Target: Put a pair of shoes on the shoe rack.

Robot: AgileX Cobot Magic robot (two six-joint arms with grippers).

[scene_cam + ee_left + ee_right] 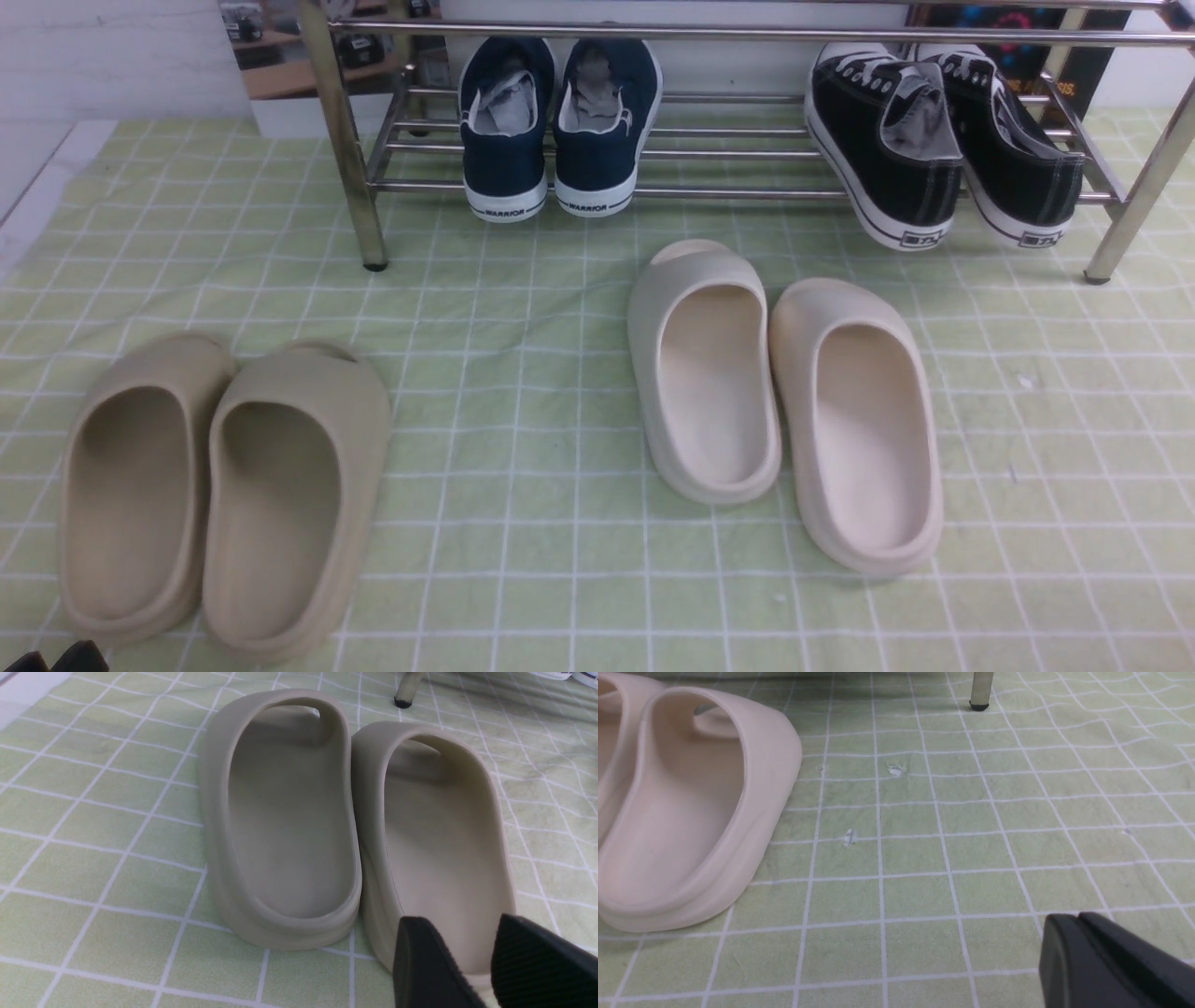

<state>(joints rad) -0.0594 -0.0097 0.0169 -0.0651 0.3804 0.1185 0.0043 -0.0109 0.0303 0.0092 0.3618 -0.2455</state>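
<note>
Two grippers sit low on the near side, well short of the shoe rack, and neither has anything in it. The left gripper hangs with its black fingers parted, just behind the heel of the tan slides, which lie farthest out from the rack, off its left leg. The right gripper shows its pads pressed together on nothing, over bare checked cloth off the rack's right leg.

Closer in, the cream slides lie side by side in front of the rack's middle, toes toward it.

Now the rack itself. Navy sneakers stand on the lower rods, left of centre. The pair of shoes, black canvas with white soles, is up on those same rods at the right end, toes in, heels hanging out over the front rod and angled a little toward the right leg.

So the placing looks done, and by my reading what's left is a clean finish. I'd say the thing to watch is those overhanging heels: they look settled, but a nudge from a passing arm could tip one off the front rod. Best practice here would be keeping both arms low and back on the near side, swinging wide of the slides, and leaving the black pair alone.
</note>
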